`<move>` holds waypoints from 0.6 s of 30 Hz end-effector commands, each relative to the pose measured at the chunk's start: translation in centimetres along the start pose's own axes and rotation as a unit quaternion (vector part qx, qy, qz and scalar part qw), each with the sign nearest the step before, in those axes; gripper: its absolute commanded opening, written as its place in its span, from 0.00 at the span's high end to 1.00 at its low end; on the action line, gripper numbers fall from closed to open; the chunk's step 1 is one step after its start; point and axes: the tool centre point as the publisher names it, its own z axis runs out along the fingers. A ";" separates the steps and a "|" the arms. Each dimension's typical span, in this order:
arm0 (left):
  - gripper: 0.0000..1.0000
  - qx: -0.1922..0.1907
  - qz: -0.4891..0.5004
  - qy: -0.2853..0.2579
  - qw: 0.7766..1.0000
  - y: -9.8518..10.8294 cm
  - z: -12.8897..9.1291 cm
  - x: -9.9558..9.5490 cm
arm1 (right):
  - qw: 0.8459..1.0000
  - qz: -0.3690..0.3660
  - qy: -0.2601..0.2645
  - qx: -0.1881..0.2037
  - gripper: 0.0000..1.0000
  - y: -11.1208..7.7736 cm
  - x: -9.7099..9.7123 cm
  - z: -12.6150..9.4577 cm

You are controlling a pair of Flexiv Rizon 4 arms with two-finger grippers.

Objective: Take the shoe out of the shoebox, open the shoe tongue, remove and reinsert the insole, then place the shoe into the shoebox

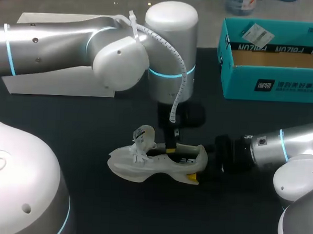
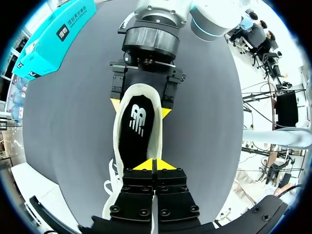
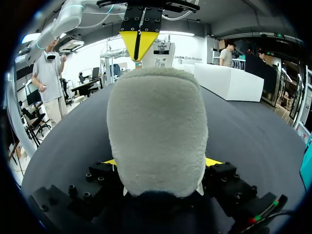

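A: Shoe (image 1: 143,167): where does it lie?
B: On the dark table (image 1: 67,125), well apart from the open shoebox (image 1: 273,84); likely light, soft above, firmer at the sole.
A: And the grippers?
B: Right gripper (image 2: 140,108) clamps the heel from both sides, a sound hold; left gripper (image 2: 152,165), tips pressed together, sits over the insole (image 2: 136,129); whether it pinches anything, I cannot tell.
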 end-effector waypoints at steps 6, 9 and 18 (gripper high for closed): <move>1.00 -0.001 0.000 0.000 1.000 -0.1 0.0 0.0 | 1.000 0.000 -0.001 0.004 1.00 0.1 0.0 0.2; 1.00 0.009 0.025 0.003 1.000 -0.8 1.2 -0.2 | 1.000 0.000 -0.001 0.004 1.00 0.1 0.0 0.2; 1.00 0.014 0.079 0.012 0.997 -2.3 3.2 -1.1 | 1.000 0.000 -0.001 0.004 1.00 0.1 0.0 0.2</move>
